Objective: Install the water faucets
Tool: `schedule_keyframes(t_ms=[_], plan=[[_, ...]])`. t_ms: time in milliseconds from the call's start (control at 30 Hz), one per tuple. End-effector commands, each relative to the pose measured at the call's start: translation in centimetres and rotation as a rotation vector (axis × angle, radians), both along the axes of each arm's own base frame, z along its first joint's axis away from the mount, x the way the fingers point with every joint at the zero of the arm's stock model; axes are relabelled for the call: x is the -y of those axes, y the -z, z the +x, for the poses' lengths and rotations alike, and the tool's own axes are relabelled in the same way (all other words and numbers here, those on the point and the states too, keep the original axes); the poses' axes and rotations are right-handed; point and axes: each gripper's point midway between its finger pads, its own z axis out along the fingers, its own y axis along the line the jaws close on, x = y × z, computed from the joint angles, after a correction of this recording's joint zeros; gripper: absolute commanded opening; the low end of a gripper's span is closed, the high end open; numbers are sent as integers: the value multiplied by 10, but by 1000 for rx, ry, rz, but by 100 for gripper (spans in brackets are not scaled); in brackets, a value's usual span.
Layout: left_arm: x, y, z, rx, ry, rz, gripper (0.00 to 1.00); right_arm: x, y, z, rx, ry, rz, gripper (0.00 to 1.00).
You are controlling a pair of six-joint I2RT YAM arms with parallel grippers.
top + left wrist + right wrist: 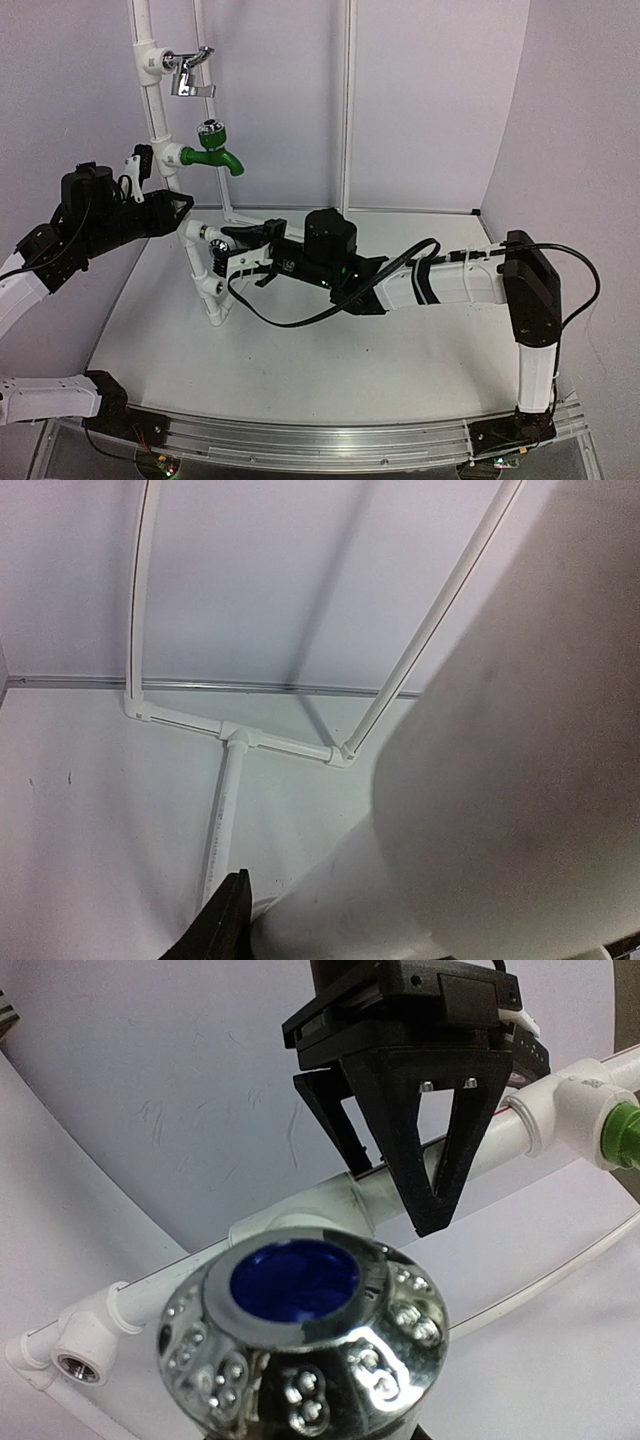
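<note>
Chrome-knobbed faucet (300, 1350), left gripper (398, 1200) clamping white pipe (310, 1195) behind, green tap (625, 1130) nearby

White arm links (450, 285), black joints (330, 240), looping black cable (290, 324), black triangular claw fingers (398, 1130), silver screws (427, 1087)

Water faucet (205, 234): three units sighted, one at the lower fitting of the white pipe (203, 275).
It lay level, its white body against the fitting and its knob facing the right gripper (222, 236), which clasped it. The knob (300, 1330) was round, mirror-bright chrome, ringed with dimpled clusters, with a blue disc in its face. Thread seating could not be determined.
</note>
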Motion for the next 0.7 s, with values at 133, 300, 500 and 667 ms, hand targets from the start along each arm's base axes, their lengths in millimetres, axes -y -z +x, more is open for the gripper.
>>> schedule_keyframes(t_ms=[133, 300, 500, 667], plan=[[31, -15, -18, -84, 118, -238, 0, 3, -49, 9, -256, 29, 249, 0], [32, -15, -19, -83, 123, -239, 0, 3, -53, 10, -356, 19, 284, 0], [33, -14, -20, -83, 126, -238, 0, 0, -56, 11, -446, 0, 303, 0], [33, -15, -20, -79, 125, -241, 0, -1, -58, 12, -526, -12, 327, 0]])
